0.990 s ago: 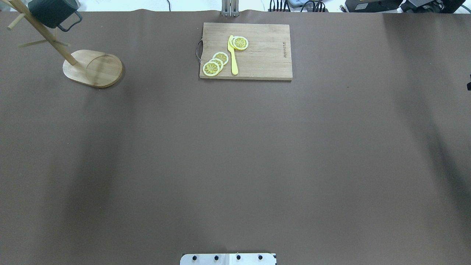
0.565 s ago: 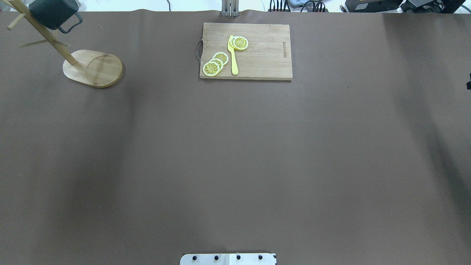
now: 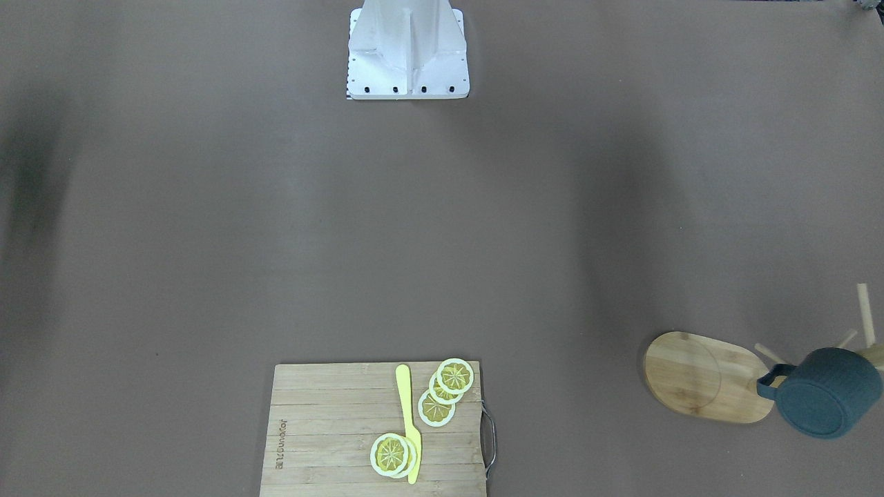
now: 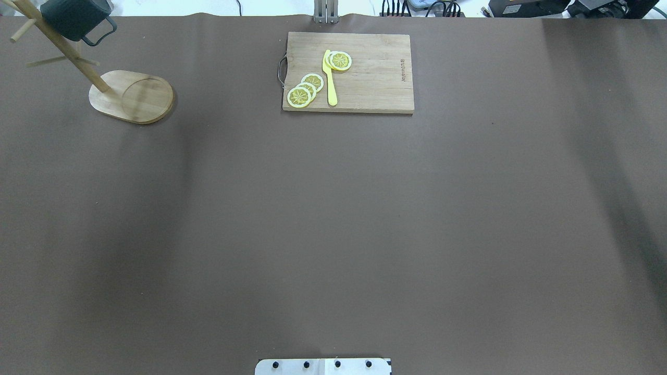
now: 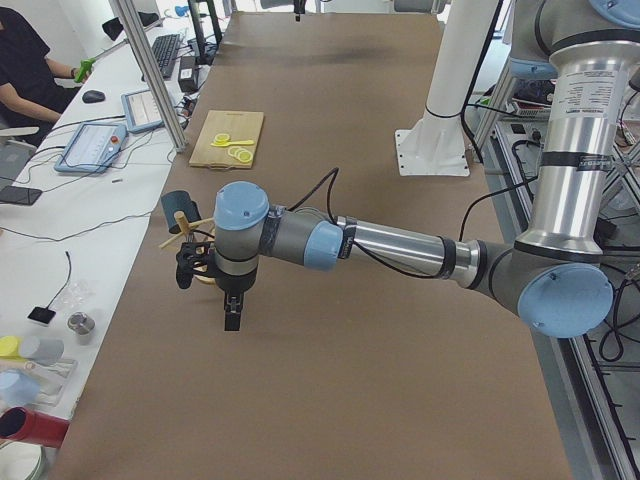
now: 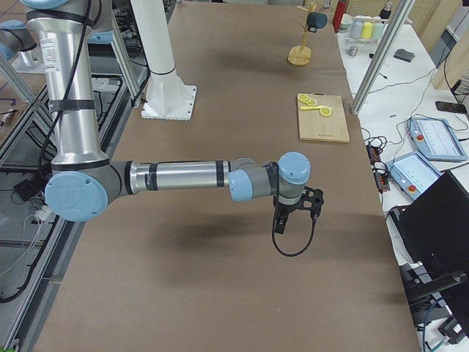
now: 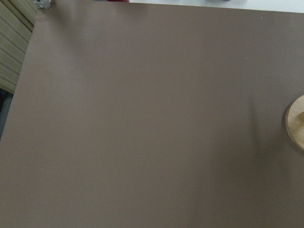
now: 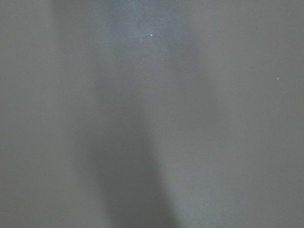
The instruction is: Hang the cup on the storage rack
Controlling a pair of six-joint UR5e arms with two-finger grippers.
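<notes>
The dark blue-grey cup point(image 4: 75, 20) hangs with its mouth over a peg of the wooden storage rack point(image 4: 68, 52) at the table's far left corner. It hangs free of both grippers. The front-facing view shows the cup point(image 3: 825, 393) beside the rack's oval base point(image 3: 704, 376). My left gripper point(image 5: 232, 320) shows only in the exterior left view, above the table on the near side of the rack point(image 5: 185, 222). My right gripper point(image 6: 279, 226) shows in the exterior right view and at the top edge of the exterior left view, far from the rack point(image 6: 300, 44). I cannot tell whether either is open or shut.
A rectangular cutting board point(image 4: 348, 72) lies at the far middle of the table, with lemon slices point(image 4: 305, 89) and a yellow knife point(image 4: 330, 78) on it. The robot's white base plate point(image 4: 323, 366) is at the near edge. The rack's base edge point(image 7: 297, 124) shows in the left wrist view.
The cup has settled very slightly on its peg. The black part at the right edge of the top view has moved out of sight.
</notes>
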